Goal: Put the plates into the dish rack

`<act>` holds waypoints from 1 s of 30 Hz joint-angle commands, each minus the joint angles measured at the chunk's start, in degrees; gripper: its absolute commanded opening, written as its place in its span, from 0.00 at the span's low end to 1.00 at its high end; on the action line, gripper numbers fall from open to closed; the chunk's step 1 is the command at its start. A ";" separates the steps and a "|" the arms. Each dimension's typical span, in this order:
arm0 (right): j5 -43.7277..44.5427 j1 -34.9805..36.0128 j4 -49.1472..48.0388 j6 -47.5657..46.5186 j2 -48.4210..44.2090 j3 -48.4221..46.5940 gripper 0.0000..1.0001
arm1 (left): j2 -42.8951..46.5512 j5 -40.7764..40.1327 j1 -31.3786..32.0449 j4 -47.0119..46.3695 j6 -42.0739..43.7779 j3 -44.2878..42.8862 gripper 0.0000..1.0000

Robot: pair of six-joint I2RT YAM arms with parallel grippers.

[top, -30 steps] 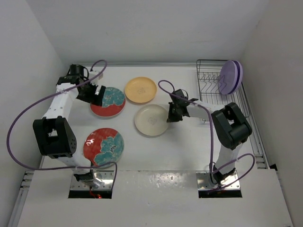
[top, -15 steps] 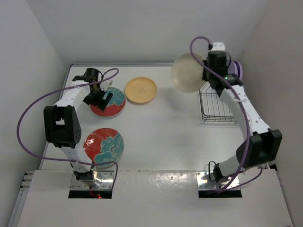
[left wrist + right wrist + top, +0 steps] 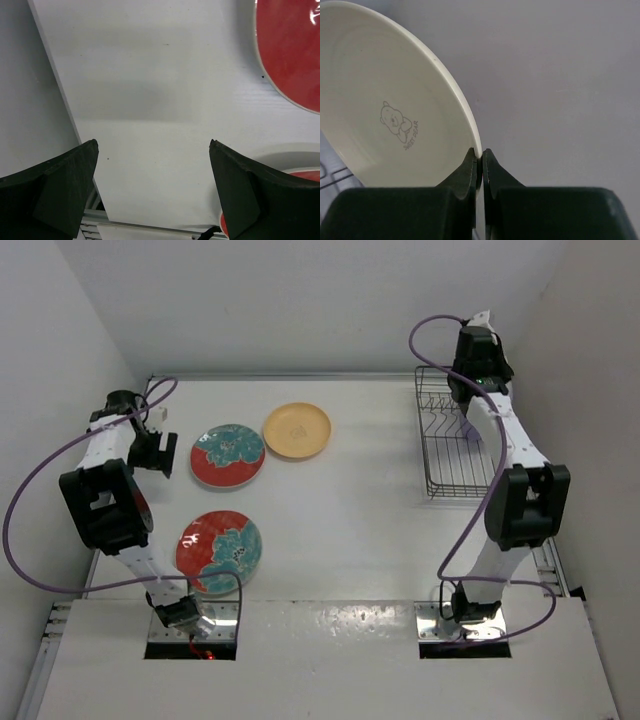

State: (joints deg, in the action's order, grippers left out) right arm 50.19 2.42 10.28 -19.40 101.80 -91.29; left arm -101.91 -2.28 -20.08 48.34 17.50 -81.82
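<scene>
1. The orange-yellow plate lay flat on the white counter in the overhead view, near the back and well left of the dish rack.
2. In the same view the far red floral plate lay just left of the orange-yellow one, and the near red floral plate lay toward the front, apart from both.
3. The left end effector hung just beside the far red floral plate's left edge, not touching it.
4. The right arm reached over the dish rack to its far end. Its fingers were hidden from above.
5. In the left wrist view the left end effector was released, its two dark fingers spread wide over bare counter with nothing between them.
6. That view also showed a red plate edge at the upper right and a second red rim at the lower right. I could not tell which floral plate was which.
7. In the right wrist view the right end effector was clenched on the rim of the cream plate, which stood on edge.
8. The cream plate's face carried a small bear drawing with lettering beneath it.
</scene>
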 commanded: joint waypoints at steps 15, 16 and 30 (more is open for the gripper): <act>15.28 3.47 -42.70 -33.50 9.11 6.81 0.00 | -3.65 5.71 -2.69 -0.44 -0.89 -3.78 0.97; 15.81 3.91 -44.37 -34.64 9.64 7.34 0.00 | -3.65 5.71 -2.69 -0.44 -0.89 -3.78 0.97; 20.47 6.81 -42.86 -28.27 12.46 16.05 0.00 | -3.65 6.85 -2.69 0.09 0.17 -3.78 0.97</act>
State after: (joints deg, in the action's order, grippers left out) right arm 67.96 8.91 -35.83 -51.86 115.26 -75.81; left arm -105.25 3.29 -22.50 48.34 17.47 -83.81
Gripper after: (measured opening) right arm 0.011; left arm 0.972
